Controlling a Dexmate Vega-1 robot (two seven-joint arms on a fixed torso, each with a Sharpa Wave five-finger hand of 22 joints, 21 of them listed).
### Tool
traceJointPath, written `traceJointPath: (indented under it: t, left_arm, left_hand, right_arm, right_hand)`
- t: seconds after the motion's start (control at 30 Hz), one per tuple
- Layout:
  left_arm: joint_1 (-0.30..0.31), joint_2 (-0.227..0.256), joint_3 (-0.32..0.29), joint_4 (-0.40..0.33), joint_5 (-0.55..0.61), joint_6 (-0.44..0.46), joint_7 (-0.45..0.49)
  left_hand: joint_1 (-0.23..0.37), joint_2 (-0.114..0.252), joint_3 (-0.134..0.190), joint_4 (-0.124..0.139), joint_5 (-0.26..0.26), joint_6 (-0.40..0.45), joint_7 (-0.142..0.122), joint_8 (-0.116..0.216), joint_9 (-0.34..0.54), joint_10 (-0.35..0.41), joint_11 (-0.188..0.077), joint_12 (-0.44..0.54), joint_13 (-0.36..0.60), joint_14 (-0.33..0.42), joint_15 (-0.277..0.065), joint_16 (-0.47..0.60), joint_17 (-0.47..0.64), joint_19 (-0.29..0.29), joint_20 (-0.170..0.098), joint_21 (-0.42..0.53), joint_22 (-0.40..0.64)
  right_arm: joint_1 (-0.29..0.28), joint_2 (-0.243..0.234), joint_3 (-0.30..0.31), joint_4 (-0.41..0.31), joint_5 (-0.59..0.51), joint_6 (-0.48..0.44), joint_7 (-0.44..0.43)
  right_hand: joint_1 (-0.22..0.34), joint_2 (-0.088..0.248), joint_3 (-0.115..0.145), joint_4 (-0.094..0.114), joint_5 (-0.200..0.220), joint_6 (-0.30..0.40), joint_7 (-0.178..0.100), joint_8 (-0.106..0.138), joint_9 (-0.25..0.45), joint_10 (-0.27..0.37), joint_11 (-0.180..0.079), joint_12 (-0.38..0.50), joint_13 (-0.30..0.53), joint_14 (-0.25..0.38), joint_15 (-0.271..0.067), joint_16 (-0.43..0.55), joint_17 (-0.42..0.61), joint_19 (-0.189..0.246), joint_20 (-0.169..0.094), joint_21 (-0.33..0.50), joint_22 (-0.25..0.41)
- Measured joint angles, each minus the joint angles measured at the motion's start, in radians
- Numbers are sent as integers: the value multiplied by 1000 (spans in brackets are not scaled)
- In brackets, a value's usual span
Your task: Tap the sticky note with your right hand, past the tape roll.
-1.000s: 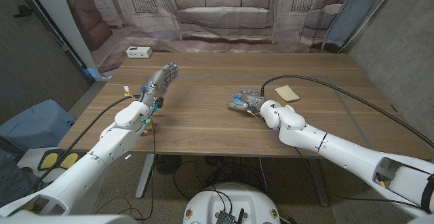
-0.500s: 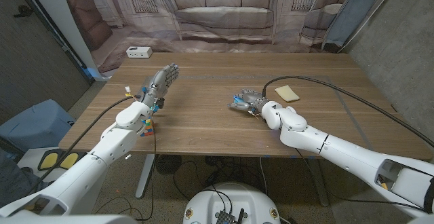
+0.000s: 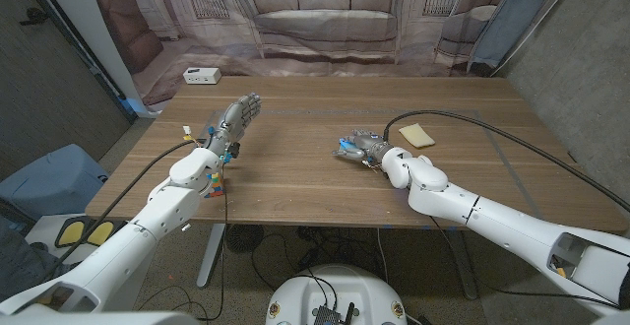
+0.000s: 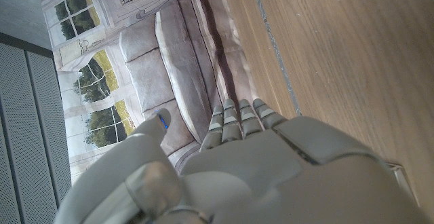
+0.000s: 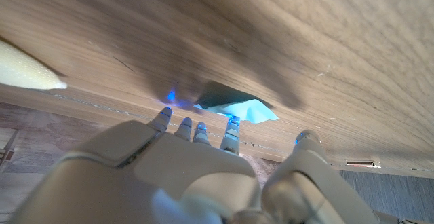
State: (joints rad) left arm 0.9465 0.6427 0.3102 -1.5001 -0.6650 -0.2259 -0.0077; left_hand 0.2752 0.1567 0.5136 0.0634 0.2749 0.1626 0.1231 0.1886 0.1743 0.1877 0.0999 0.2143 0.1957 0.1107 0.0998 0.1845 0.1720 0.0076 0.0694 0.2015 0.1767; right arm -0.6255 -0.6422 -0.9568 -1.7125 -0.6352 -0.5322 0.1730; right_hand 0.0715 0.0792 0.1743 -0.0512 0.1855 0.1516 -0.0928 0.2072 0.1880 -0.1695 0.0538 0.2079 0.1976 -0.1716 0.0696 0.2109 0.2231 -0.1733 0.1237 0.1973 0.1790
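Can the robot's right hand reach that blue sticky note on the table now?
Probably yes. The right hand is already over the blue sticky note, its fingertips right at the note's edge, with nothing between them.

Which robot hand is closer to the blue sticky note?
The right. The right hand is over the blue sticky note, fingertips at its edge. The left hand is far across the table.

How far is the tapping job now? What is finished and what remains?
Done: the right hand has reached the blue sticky note near the table's middle. In hand: its fingertips hover over the note; actual contact cannot be told from these views. Left: finishing the tap and withdrawing. The left hand waits open, holding nothing. No tape roll is visible.
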Motion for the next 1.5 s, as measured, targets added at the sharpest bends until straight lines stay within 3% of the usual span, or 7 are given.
traceJointPath:
  t: [0.93,1.5]
  left_arm:
    - [12,2,7,-36,13,14,24]
    - [18,4,10,-55,18,25,36]
  left_hand:
    - [-7,-7,17,-17,0,0,0,-4,0,0,0,0,0,0,0,0,0,0,0,0,3]
    - [-7,-7,20,-20,0,0,0,-4,0,0,0,0,0,0,0,0,2,0,0,0,3]
  right_arm:
    - [-17,-29,15,-28,8,-43,-15]
    - [-22,-41,9,-36,-6,-46,-18]
  right_hand:
    - [4,-4,0,0,0,3,1,-3,2,0,0,0,0,0,11,0,0,0,0,0,0]
    - [4,-4,4,-4,0,31,-13,1,0,0,0,0,0,0,11,0,0,0,0,0,0]
